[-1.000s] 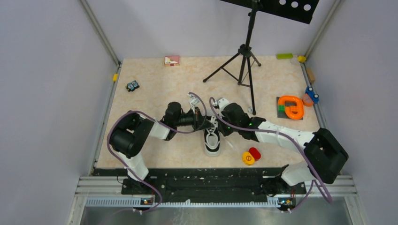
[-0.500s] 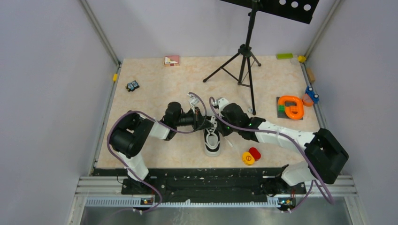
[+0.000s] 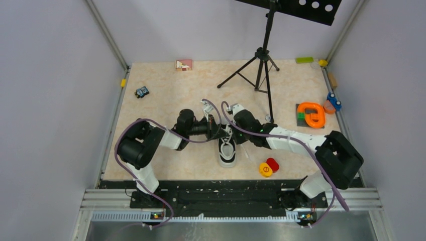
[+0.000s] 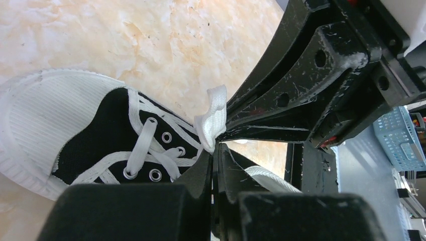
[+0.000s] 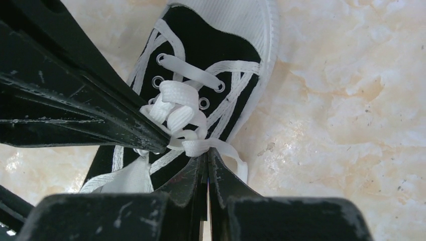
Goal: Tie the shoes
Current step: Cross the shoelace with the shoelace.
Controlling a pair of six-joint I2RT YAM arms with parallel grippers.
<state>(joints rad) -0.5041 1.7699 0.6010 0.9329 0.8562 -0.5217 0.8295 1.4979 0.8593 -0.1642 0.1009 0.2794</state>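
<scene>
The shoe (image 3: 227, 151), a small black sneaker with white toe cap and white laces, lies mid-table with its toe toward the arms. Both grippers meet over its lace area. My left gripper (image 4: 215, 146) is shut on a white lace end (image 4: 213, 114) that sticks up from its tips, above the shoe (image 4: 85, 130). Right beside it, my right gripper (image 5: 206, 153) is shut on a lace loop (image 5: 200, 147) at the knot over the shoe (image 5: 216, 55). In the top view the left gripper (image 3: 220, 131) and right gripper (image 3: 232, 134) nearly touch.
A black tripod (image 3: 261, 63) stands behind the shoe. An orange ring on a dark block (image 3: 311, 114) sits at the right, a red and a yellow disc (image 3: 269, 167) lie near the front, a small toy car (image 3: 142, 92) at the left, a pink card (image 3: 184, 65) at the back.
The right arm's forearm and shoulder have swung a little to the left, its gripper tips barely moving. The left arm and the shoe have stayed put.
</scene>
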